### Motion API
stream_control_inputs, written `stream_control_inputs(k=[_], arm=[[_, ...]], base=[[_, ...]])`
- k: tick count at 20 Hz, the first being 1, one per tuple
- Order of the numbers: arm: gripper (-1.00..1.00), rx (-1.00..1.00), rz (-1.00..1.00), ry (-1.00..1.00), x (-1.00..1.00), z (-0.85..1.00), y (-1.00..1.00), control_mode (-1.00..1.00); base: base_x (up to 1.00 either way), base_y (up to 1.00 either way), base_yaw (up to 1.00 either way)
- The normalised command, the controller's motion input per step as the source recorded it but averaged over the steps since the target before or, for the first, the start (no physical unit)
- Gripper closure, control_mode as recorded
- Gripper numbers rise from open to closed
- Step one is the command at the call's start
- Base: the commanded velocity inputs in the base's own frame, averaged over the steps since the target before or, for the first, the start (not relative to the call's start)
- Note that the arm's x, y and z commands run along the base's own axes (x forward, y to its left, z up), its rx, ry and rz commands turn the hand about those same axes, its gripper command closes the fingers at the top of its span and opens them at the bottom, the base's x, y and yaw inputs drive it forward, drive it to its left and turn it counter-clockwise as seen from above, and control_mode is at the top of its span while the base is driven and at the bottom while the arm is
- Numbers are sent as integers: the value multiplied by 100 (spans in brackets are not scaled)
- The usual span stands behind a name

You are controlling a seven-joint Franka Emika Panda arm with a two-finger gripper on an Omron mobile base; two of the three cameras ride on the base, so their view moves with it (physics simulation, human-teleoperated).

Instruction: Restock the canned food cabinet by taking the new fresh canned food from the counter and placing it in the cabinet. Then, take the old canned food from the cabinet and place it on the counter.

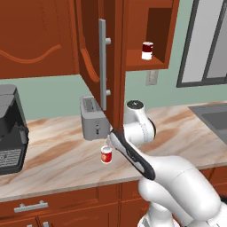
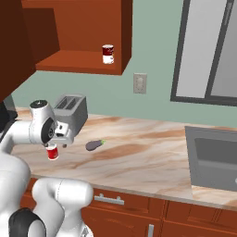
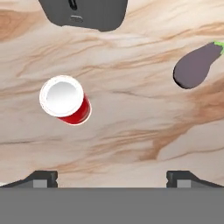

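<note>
Below the hand, the new fresh canned food (image 3: 65, 100) stands upright on the marbled table (image 3: 131, 122): a short bright red can with a pale, round lid, its yellowish label patch visible from the left base view (image 1: 106, 155); the jaws are spread wide and released, their tips apart near the lower edge of the hand view, gripper (image 3: 112, 178) above the table and clear of the can; a grey toaster (image 1: 94, 117) stands just behind the can; an eggplant (image 2: 94, 145) lies to one side; the old canned food (image 2: 108, 54), dark red above and white below, sits on the shelf of the open cabinet (image 2: 78, 62).
</note>
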Motion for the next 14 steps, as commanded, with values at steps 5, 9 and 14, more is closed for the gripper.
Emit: stream_control_inputs(k=[5,9,14], arm=[[-100,0,8,8,10,-36,37,-100],[-100,0,5,6,7,-25,35,-100],[-100,0,5,6,10,-12,29,-100]], base=[[0,0,0],[0,0,0],[0,0,0]])
